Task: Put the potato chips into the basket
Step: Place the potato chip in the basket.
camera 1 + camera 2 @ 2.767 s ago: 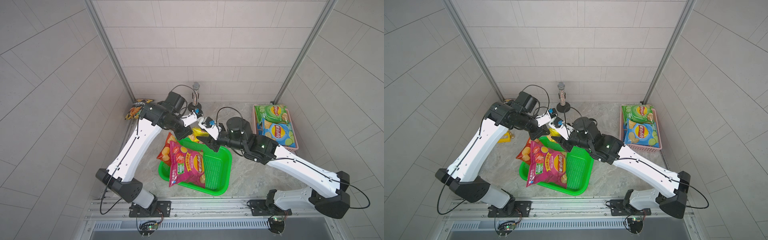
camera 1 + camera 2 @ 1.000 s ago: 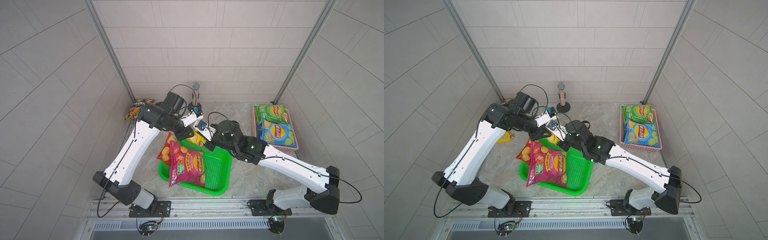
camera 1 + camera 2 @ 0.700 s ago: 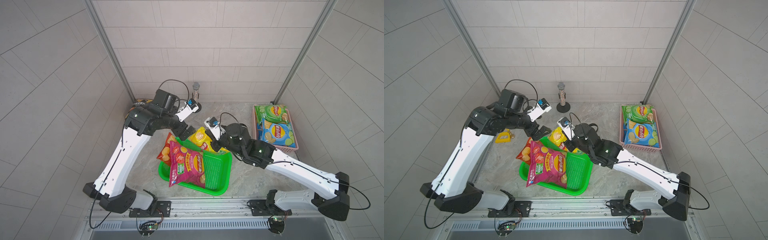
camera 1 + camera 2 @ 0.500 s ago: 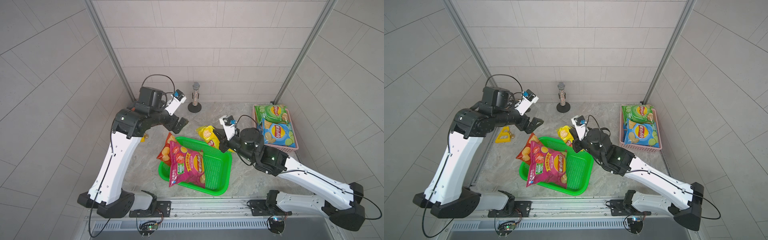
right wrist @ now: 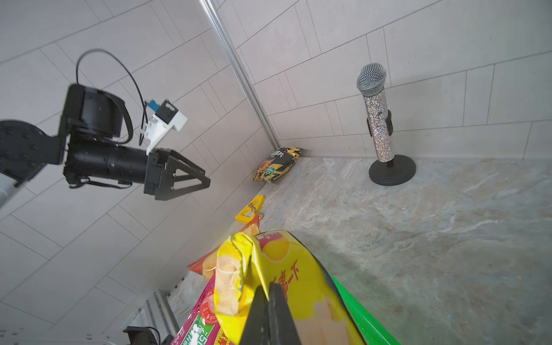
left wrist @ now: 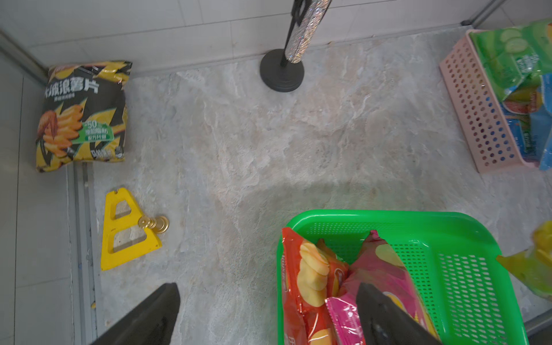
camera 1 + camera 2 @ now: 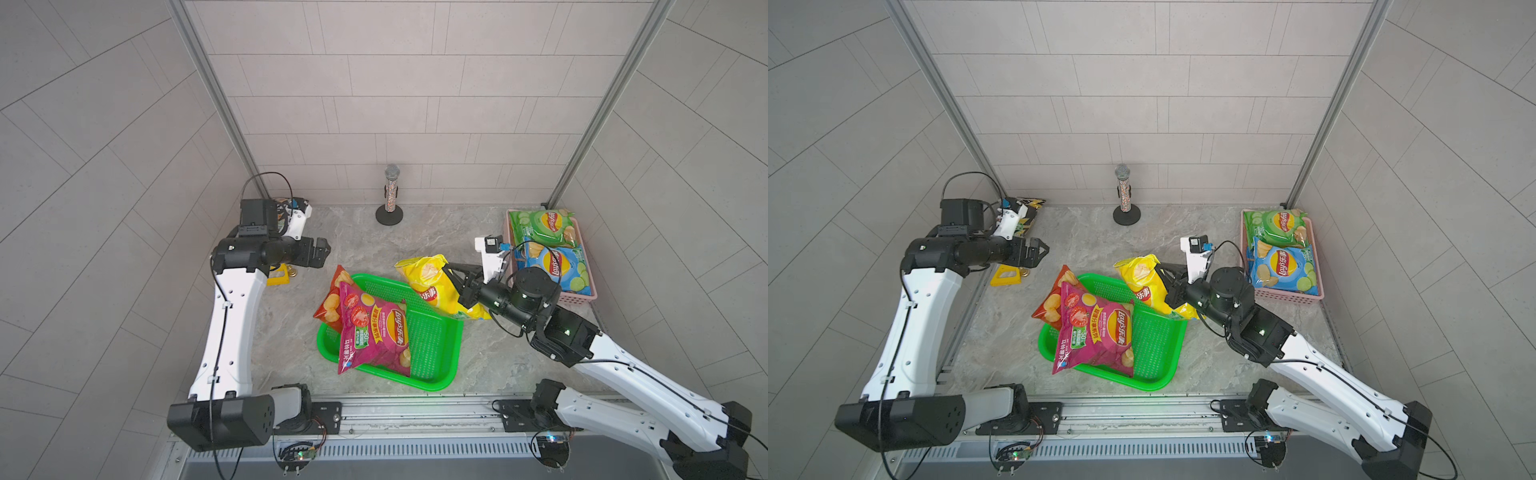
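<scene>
The right gripper (image 5: 269,294) pinches the yellow bag (image 7: 428,286) over the basket's (image 7: 432,332) rim, while the left gripper (image 7: 323,253) hangs wide open, empty.

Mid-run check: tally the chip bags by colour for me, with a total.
black chip bag: 1
yellow chip bag: 1
magenta chip bag: 1
red-orange chip bag: 1
green chip bag: 1
blue chip bag: 1
Total: 6
</scene>
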{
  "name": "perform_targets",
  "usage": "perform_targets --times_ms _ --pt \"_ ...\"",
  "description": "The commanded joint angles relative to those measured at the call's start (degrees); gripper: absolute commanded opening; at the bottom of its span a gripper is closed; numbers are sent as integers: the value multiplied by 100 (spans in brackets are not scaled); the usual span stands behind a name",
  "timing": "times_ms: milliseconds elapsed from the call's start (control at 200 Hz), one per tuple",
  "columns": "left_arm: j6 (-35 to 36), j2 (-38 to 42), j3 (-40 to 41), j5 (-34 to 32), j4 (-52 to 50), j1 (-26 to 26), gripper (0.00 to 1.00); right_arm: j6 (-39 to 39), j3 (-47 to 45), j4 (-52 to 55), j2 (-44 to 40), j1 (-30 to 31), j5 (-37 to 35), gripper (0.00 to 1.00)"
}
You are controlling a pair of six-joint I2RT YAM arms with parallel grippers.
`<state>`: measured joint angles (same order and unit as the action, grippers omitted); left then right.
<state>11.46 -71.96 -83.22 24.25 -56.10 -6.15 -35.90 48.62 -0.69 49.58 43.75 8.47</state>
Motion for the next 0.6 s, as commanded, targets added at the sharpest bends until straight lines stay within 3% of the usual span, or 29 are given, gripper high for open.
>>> perform_targets --times_ms 0,285,440,595 --pt "156 202 496 116 330 -164 100 -820 -334 -933 -72 -112 807 0" --pt "194 325 1794 -197 975 -270 100 -2006 -1253 -3404 557 -81 462 0" --pt "120 296 2018 -161 1067 -300 100 -2052 -1435 -4168 1125 2 471 0" --pt "76 365 2047 -138 1139 -319 100 -2133 -1985 -5604 1622 11 -34 0"
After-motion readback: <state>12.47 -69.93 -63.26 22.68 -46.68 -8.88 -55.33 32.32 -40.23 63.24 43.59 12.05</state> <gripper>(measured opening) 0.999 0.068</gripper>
